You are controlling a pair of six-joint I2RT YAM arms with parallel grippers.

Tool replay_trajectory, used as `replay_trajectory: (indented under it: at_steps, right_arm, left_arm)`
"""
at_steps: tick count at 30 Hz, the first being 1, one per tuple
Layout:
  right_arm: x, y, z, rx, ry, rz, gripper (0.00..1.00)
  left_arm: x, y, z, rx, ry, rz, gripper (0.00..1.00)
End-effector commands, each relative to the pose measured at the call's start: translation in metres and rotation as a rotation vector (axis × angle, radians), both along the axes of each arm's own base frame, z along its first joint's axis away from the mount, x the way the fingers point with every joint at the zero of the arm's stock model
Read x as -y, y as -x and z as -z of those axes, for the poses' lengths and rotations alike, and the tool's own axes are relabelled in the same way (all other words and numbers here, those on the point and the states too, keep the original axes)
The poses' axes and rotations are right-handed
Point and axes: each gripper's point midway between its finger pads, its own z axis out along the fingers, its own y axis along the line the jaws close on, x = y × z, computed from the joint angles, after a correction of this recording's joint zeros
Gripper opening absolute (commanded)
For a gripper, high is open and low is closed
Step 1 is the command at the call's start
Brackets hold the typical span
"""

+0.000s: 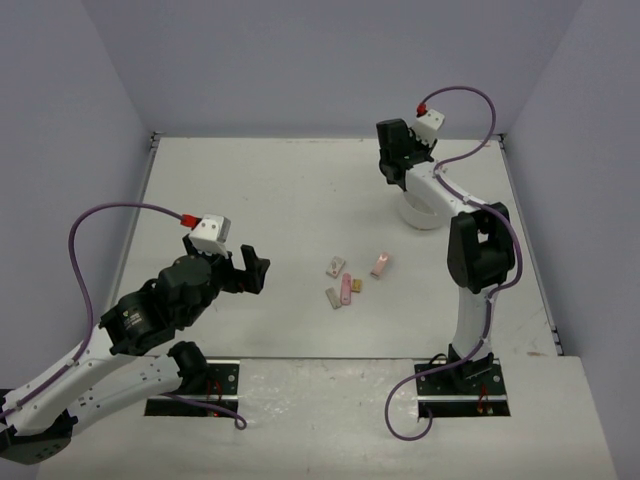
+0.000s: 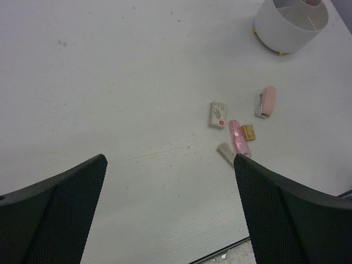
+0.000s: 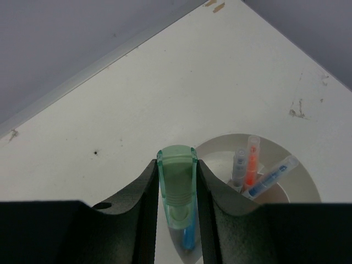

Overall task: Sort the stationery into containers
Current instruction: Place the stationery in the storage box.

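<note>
Two arms work a white table. At far right, the right gripper (image 3: pixel 176 170) pinches a green-capped pen (image 3: pixel 177 190) over the white tub (image 2: pixel 286 33). The left gripper (image 2: pixel 169 162) gapes empty near the scattered eraser blocks (image 2: pixel 237 136). The pen seems light, rigid and slick; mid-barrel holds best.

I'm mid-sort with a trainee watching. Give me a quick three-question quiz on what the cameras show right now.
1. True or false: the left pincer is shut on an eraser.
2. What does the right pincer hold near the white tub? A) a pink block B) a green-capped pen C) nothing
3. How many loose pieces lie on the table between the arms?

Key: 1 false, it stands open and empty. 2 B. 3 five.
</note>
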Motion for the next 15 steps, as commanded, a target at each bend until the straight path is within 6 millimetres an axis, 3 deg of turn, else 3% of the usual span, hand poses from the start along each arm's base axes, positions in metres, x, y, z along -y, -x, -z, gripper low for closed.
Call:
replay_trajectory:
  at_steps: [1, 10, 15]
  right_arm:
    - [0.0017, -0.0044, -0.0159, 0.077, -0.02, 0.016, 0.1]
    - [0.0007, -0.0029, -0.017, 0.061, -0.011, -0.007, 0.17]
    - [0.001, 0.0006, -0.0165, 0.045, 0.0, -0.025, 0.32]
  left_arm:
    - [0.0032, -0.0028, -0.003, 0.024, 0.002, 0.014, 1.0]
    - [0.0016, -0.002, -0.0056, 0.032, 0.009, 0.013, 1.0]
    - [0.0016, -0.002, -0.0057, 0.033, 0.01, 0.013, 1.0]
